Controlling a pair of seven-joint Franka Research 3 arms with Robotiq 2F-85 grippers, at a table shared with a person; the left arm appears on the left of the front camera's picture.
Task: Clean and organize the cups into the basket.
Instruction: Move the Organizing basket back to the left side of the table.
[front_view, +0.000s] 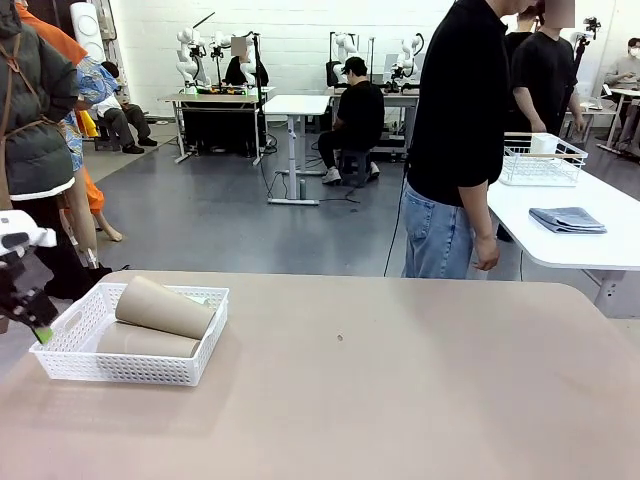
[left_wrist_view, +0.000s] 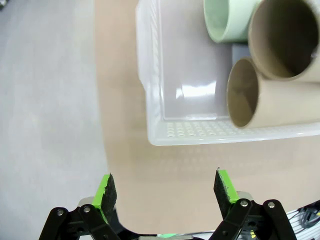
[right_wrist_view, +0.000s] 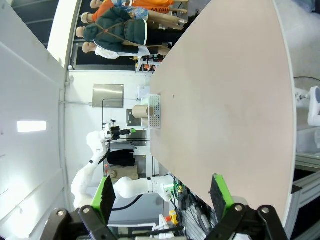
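1. The left end effector (left_wrist_view: 164, 189) stands wide open with nothing between its green pads (left_wrist_view: 106, 190). In the left wrist view it hangs just outside the near long wall of the basket (left_wrist_view: 155, 90), over the bare surface (left_wrist_view: 125, 165) near its edge. In the front view it sits at the far left, just beside the basket's left end and apart from it.

2. The right end effector (right_wrist_view: 164, 194) is also wide open and empty. Its wrist view looks along the length of the surface from well away, with the basket small in the distance.

3. The basket rests on the left part of the surface. All three cups lie on their sides inside it: the mint green cup (left_wrist_view: 227, 20) and the two tan cups, one (left_wrist_view: 287, 37) stacked on top and the other (left_wrist_view: 260, 95) below it with its open mouth facing the end wall.

4. The upper tan cup (front_view: 165, 307) rises above the basket rim, resting across the one beneath it.

5. The rest of the surface carries no cup. A person (front_view: 460, 140) stands at the far side, hands off the surface.

6. Judged from this, the collecting looks finished. What may remain is settling the top cup flatter and drawing the arms back.
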